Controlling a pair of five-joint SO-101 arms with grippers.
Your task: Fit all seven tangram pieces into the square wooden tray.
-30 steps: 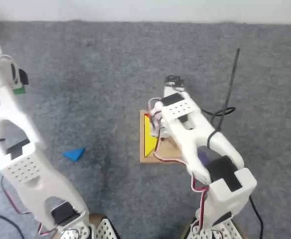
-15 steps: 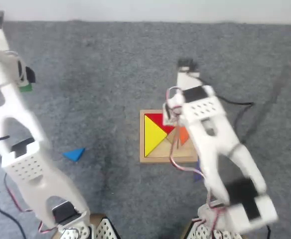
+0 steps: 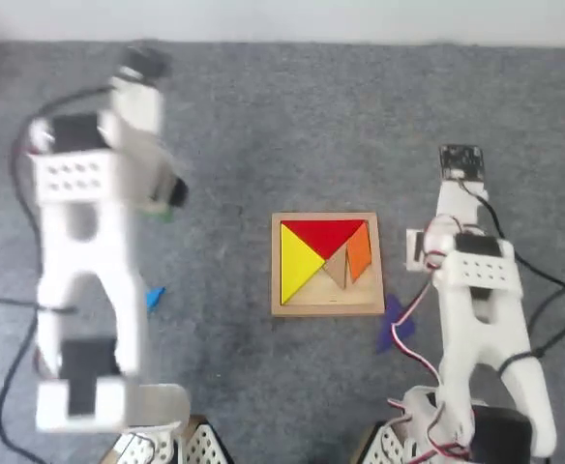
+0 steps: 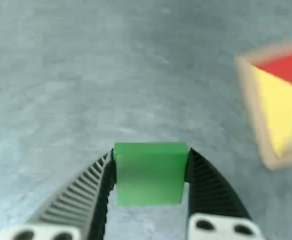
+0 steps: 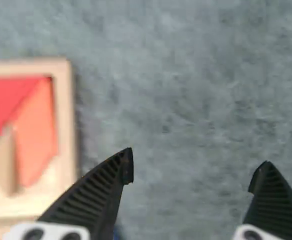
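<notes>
We hold the green block, well apart from the tray
Our left hand clamps the block between its fingers (red piece, yellow piece and orange piece lie in the tray); our right hand gapes wide, holding nothing, beside the tray.

Seven tangram pieces, one wooden tray, two arms.

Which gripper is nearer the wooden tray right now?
Right. The right gripper hangs open just beside the tray; the left gripper, holding the green piece, is farther off.
</notes>
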